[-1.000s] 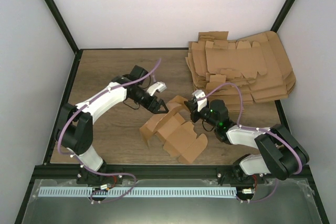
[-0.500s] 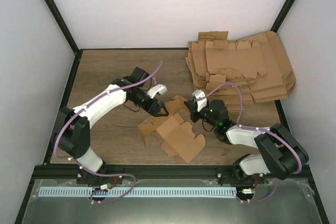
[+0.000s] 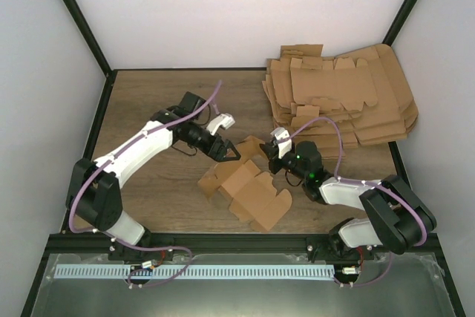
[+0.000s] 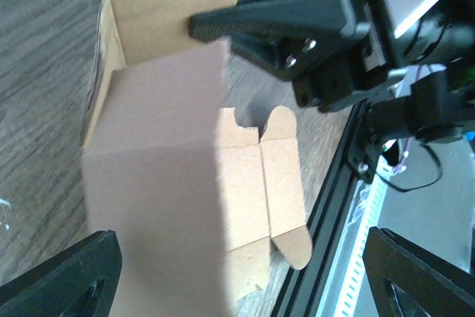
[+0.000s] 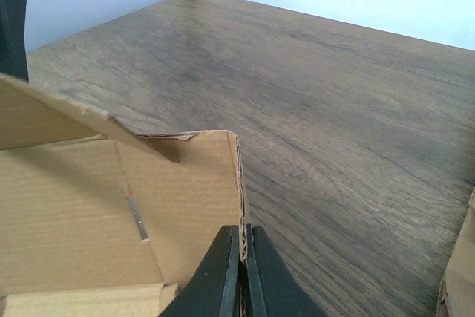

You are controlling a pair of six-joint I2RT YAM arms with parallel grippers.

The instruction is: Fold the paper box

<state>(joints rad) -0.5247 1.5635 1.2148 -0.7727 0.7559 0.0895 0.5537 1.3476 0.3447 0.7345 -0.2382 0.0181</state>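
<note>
- Left gripper: reaching in from the left side of the wooden table, its claw spread wide. In the left wrist view a raised cardboard panel stands between the two fingers, and neither can be seen pressing on it.
- The paper box: a brown die-cut sheet, partly raised, at the middle of the table between the two arms. One wall stands up while the rounded tabs and lower panels lie flat on the wood towards the near edge.
- Handling, as a judgement: the sheet looks thin and light, stiff across each panel but ready to hinge at its scored creases. It is likely to skate on the smooth wood unless pinned. The best hold seems a plain panel edge close to a crease. The small tabs would probably crumple.
- Right gripper: its claw is pinched together on the upper edge of the standing wall, the cardboard sandwiched between the fingers.
- Pile of flat sheets: stacked at the far right, close behind the work.
</note>
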